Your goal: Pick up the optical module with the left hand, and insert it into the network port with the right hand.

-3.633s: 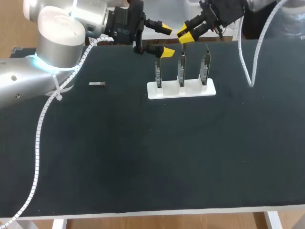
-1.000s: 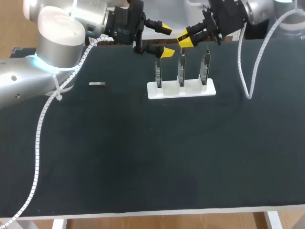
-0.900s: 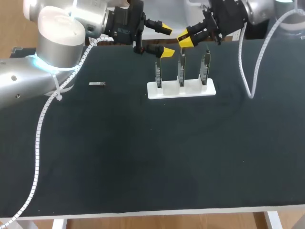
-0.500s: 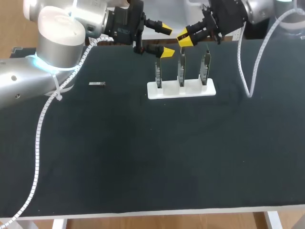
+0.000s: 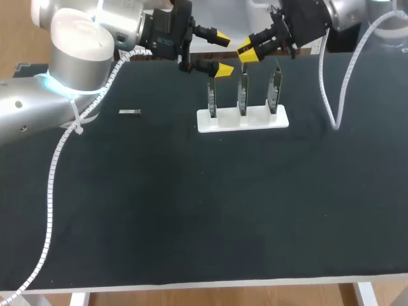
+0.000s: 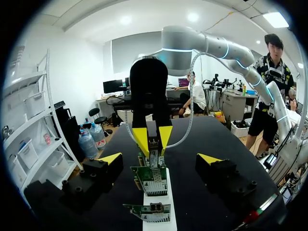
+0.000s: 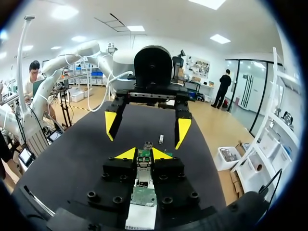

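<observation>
**Bench stock**

1. Module [image 5: 129, 112]: small, grey, lies flat on bench [image 5: 191, 210], well apart to L of stand. Neither claw touches it.
2. Stand [image 5: 242, 120]: white, low, at bench's far middle. Carries 3 green boards upright in a row.
3. My L claw [image 5: 220, 53]: spread wide, nothing btw fingers. Hangs at bench's far edge, near top of L board [image 5: 211, 95], apart from it. Wrist view looks along the row of boards.
4. My R claw [image 5: 247, 50]: yellow tips pressed in on top end of mid board [image 5: 243, 94], one per side. Both wrist views show a grey metal part at board's top pinched btw the tips. Can't tell if that part is the port itself.
5. R board [image 5: 275, 92]: free, just beside R claw.
6. Cable [image 5: 51, 210]: white, coiled, runs from L arm across bench's L side. A second one hangs from R arm down to bench at R.
</observation>
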Controlling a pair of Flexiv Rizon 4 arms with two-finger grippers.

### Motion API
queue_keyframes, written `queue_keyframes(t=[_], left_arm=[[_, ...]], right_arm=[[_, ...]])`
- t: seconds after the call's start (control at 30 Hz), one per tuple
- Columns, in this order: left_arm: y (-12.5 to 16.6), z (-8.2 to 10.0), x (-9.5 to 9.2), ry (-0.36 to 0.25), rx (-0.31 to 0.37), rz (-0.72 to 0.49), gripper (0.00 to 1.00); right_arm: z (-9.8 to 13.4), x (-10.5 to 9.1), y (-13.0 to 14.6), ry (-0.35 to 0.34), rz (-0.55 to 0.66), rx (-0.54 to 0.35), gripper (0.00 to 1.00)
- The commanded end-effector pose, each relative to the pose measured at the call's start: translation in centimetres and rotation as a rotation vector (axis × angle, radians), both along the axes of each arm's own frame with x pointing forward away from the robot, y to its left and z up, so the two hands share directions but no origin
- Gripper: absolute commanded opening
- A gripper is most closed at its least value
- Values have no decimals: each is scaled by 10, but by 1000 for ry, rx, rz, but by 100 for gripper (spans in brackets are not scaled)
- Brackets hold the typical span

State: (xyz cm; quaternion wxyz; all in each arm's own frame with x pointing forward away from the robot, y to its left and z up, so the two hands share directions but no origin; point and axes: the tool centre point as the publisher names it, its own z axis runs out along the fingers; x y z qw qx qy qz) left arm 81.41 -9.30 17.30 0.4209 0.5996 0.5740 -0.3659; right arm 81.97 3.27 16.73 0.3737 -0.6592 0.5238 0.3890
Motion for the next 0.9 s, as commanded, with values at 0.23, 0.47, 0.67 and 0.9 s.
queue_keyframes(t=[0.23, 0.47, 0.67, 0.9], left_arm=[[-1, 1, 2, 3, 4, -3, 100], [-1, 1, 2, 3, 4, -3, 100], [-1, 1, 2, 3, 4, -3, 100], [-1, 1, 2, 3, 4, -3, 100]], right_arm=[[-2, 0, 0, 5, -1, -1, 0], [-4, -2, 0, 10, -1, -2, 0], [-4, -4, 0, 15, -2, 0, 0], [-3, -6, -1, 12, -5, 0, 0]])
